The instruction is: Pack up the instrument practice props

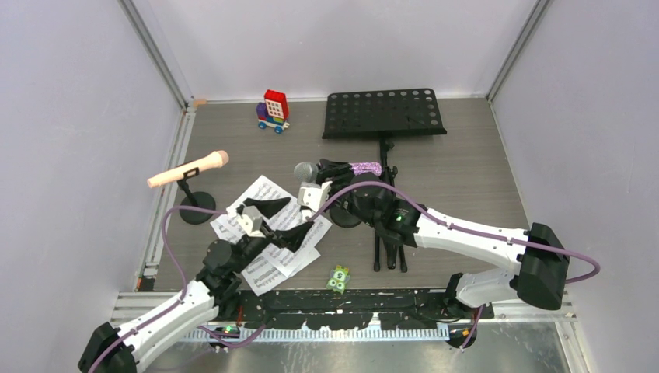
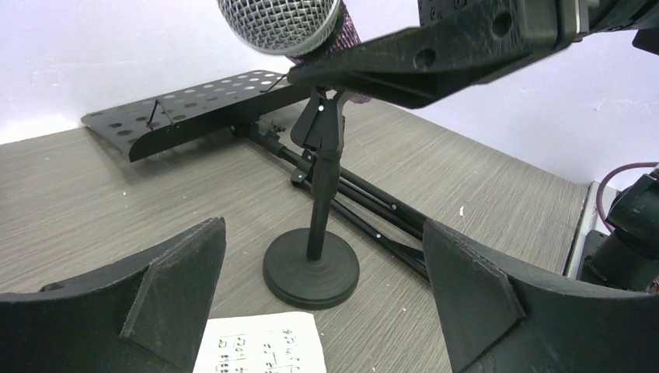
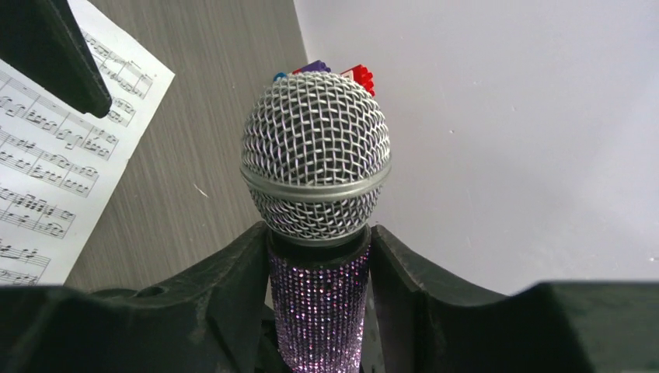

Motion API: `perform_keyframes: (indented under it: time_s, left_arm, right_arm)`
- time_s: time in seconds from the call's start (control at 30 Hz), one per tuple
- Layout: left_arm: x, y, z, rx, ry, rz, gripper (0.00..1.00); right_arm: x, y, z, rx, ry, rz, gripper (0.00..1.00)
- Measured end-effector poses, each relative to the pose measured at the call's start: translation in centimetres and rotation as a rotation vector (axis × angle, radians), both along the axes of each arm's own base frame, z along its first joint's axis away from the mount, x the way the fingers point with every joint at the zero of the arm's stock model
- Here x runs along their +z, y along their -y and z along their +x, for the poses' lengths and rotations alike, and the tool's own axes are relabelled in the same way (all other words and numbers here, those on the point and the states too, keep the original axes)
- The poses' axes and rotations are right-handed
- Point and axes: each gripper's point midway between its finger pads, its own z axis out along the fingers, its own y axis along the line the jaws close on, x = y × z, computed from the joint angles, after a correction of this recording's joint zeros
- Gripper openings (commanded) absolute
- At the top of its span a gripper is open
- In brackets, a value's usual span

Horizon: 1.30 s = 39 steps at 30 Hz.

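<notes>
Far to the left of the black perforated music desk (image 1: 385, 113), which lies down on the grey wood-grain bench (image 1: 474, 171), a pink microphone (image 1: 189, 169) rests slanted in a short black round-based mount (image 1: 197, 211). Nearer the desk, still left and toward the arms, white sheet-music pages (image 1: 264, 193) lie fanned on the bench. The left claw (image 1: 301, 215) hangs over them with its fingers spread as wide as they go and nothing between them; its wrist view looks past a page corner to the second mount. Just left of the desk's far corner stands a red-blue toy brick vehicle (image 1: 273, 110), and well toward the arms from the desk sits a small green square piece with round dots (image 1: 338, 277). Just in front of the desk, the purple-glitter microphone with a silver mesh head (image 3: 315, 155) lies level in the clip of the second short black round-based mount (image 2: 311, 268), head pointing left. The right claw (image 3: 319, 233) is at its neck: the black fingers (image 3: 233, 287) lie against both sides of the glitter handle just below the mesh head, partly closed and gripping it while it sits in the clip. From under the desk its folded tripod legs (image 1: 388, 249) run along the bench toward the arms, passing just right of that mount's base.
</notes>
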Motion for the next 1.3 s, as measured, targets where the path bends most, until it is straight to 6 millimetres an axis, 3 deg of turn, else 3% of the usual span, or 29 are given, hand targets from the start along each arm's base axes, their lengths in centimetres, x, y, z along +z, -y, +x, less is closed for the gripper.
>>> perform_keyframes:
  time_s: [0.1,0.3,0.53,0.77,0.87,1.07,1.3]
  left_arm:
    - [0.0,0.1,0.0,-0.005,0.004,0.003,1.0]
    - [-0.8,1.2,-0.1,-0.052,0.001,0.043,1.0]
    - [-0.1,3.0,0.3,-0.114,0.028,0.06,1.0]
    - [-1.0,5.4,0.8,-0.198,0.052,0.073,1.0]
    - [0.1,6.4,1.1,-0.226,0.081,0.059,1.0]
    - [3.0,6.4,1.2,-0.218,0.169,0.012,1.0]
    - [3.3,7.5,1.5,-0.249,0.167,0.01,1.0]
  right_arm:
    - [0.3,0.0,0.1,-0.006,0.004,0.013,0.32]
    - [0.4,0.3,0.1,-0.018,0.007,0.017,0.1]
    - [0.8,1.2,-0.5,-0.014,0.004,0.016,0.05]
    - [1.6,2.7,-1.4,-0.008,-0.005,0.016,0.01]
    - [1.9,3.2,-1.9,0.002,-0.013,0.015,0.01]
    - [2.2,4.1,-3.0,0.031,-0.037,0.012,0.01]
    - [2.2,4.7,-3.6,0.024,-0.085,0.04,0.01]
